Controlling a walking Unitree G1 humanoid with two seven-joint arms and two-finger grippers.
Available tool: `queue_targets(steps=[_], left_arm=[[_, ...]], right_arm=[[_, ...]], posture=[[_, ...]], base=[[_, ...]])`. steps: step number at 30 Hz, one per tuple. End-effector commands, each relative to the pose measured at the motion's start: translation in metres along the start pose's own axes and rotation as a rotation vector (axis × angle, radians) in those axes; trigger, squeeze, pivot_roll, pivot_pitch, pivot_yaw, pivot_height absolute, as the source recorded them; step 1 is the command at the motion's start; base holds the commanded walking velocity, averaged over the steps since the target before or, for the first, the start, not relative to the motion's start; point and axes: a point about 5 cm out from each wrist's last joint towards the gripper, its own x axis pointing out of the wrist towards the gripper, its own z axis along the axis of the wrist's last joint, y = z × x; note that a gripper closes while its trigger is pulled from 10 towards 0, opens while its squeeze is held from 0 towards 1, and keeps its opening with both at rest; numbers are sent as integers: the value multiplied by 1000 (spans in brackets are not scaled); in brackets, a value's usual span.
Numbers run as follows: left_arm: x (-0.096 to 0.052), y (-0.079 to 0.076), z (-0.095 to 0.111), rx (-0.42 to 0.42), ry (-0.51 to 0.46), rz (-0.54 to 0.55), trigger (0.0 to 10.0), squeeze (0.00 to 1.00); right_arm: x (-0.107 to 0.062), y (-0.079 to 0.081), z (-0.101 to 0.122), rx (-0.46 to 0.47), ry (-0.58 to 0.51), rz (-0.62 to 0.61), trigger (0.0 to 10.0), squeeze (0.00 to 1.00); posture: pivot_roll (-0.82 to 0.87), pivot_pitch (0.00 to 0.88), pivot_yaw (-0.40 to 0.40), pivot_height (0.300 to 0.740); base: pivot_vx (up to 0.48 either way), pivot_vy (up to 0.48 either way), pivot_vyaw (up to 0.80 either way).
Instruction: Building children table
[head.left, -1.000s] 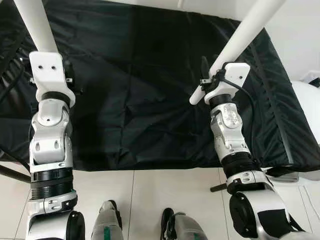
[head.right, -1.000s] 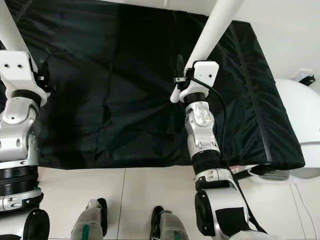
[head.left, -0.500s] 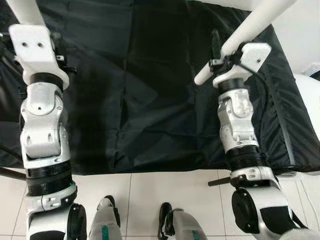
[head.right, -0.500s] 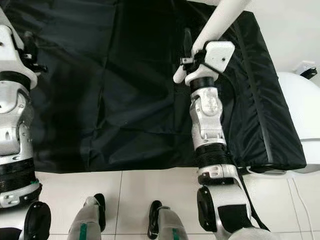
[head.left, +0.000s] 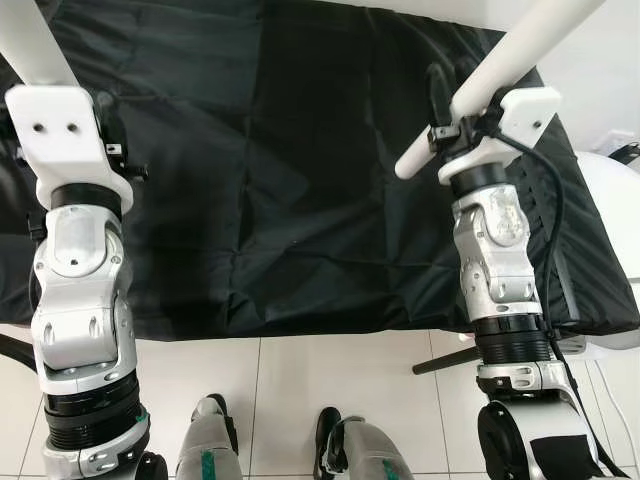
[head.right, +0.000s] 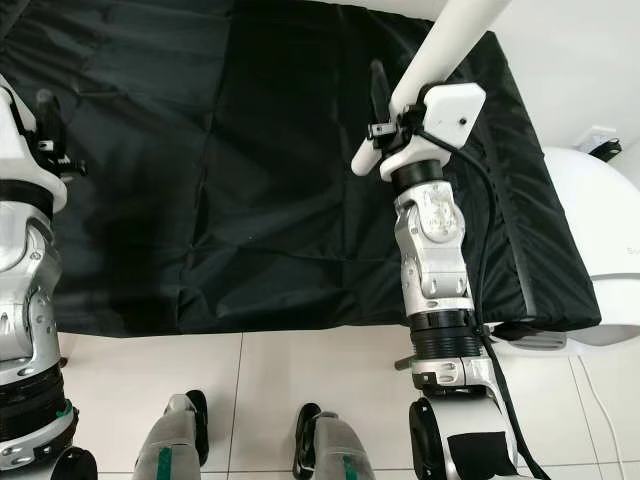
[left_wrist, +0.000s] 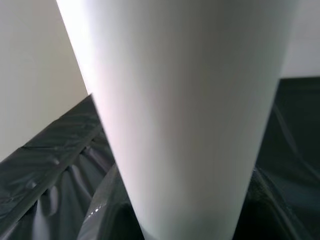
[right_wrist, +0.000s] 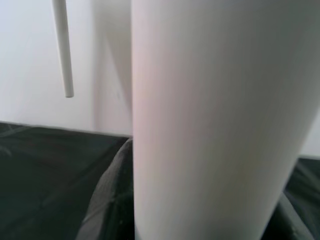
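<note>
Each gripper holds a white round table leg over a black cloth-covered surface (head.left: 300, 180). My left gripper (head.left: 62, 95) is shut on the left leg (head.left: 25, 40), which rises up and out of the left eye view; that leg (left_wrist: 185, 125) looms close in the left wrist view. My right gripper (head.left: 452, 100) is shut near the lower end of the right leg (head.left: 520, 45), which slants up to the right. Its rounded tip (head.left: 405, 165) hangs above the cloth. The same leg (right_wrist: 220, 125) stands close in the right wrist view, with a thin white rod in the distance.
The black cloth is wrinkled and drapes over the near edge (head.left: 300, 325) down to a white tiled floor (head.left: 300, 390). A white rounded object (head.right: 590, 240) stands at the right beside the cloth. My feet (head.left: 330, 450) are on the tiles below.
The camera has barely shifted. My right gripper with its leg has risen and moved a little farther out over the cloth; the left arm with its leg leans more to the left.
</note>
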Motion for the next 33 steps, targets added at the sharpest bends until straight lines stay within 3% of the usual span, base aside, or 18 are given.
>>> queue_targets(steps=[1, 2, 3, 4, 5, 12, 14, 15, 20, 21, 22, 23, 24, 33], left_arm=[[-13, -23, 22, 44, -97, -198, 0, 0], [-15, -24, 20, 45, -87, -212, 4392, 0], [-16, -25, 18, 50, -77, -217, 8784, 0], [-16, -25, 18, 50, -77, -217, 8784, 0], [-20, -24, 15, 51, -56, -222, 10000, 0], [-26, -26, 8, 65, -24, -231, 10000, 0], [-27, -25, 5, 65, -13, -229, 10000, 27], [-28, -25, 2, 86, -7, -223, 10000, 114], [-33, -23, -15, 119, 34, -192, 10000, 98], [-34, -23, -24, 130, 56, -182, 10000, 275], [-35, -23, -30, 132, 73, -174, 10000, 557], [-35, -23, -30, 132, 73, -174, 10000, 557], [-37, -23, -35, 132, 85, -170, 10000, 1000], [-34, -24, -53, 118, 108, -178, 10000, 1000]], right_arm=[[-5, 9, 32, -77, -122, 72, 4549, 0], [-9, 9, 30, -82, -106, 74, 10000, 0], [-12, 8, 29, -84, -95, 72, 10000, 0], [-12, 8, 29, -84, -95, 72, 10000, 0], [-18, 7, 26, -98, -71, 72, 10000, 0], [-23, 4, 24, -114, -39, 74, 10000, 0], [-24, 5, 23, -114, -34, 79, 10000, 0], [-24, 6, 22, -114, -29, 89, 10000, 0], [-26, 8, 15, -108, 3, 126, 10000, 0], [-26, 9, 11, -105, 13, 143, 10000, 0], [-25, 10, 9, -102, 20, 156, 10000, 75], [-25, 10, 9, -102, 20, 156, 10000, 75], [-25, 10, 6, -102, 27, 167, 10000, 1000], [-22, 12, -19, -75, 95, 228, 10000, 1000]], posture=[[107, 228, -119, 740], [104, 227, -114, 740], [103, 227, -112, 740], [103, 227, -112, 740], [96, 226, -100, 740], [95, 223, -94, 740], [99, 224, -95, 740], [99, 223, -95, 740], [110, 220, -102, 740], [121, 213, -114, 740], [122, 212, -116, 740], [122, 212, -116, 740], [122, 212, -116, 740], [135, 191, -140, 740]], base=[[0, 0, 0], [0, 0, 0], [0, 0, 0], [0, 0, 0], [0, 0, 0], [0, 0, 0], [0, 0, 0], [0, 0, 0], [0, 0, 0], [0, 0, 0], [0, 0, 0], [0, 0, 0], [0, 0, 0], [0, 0, 0]])
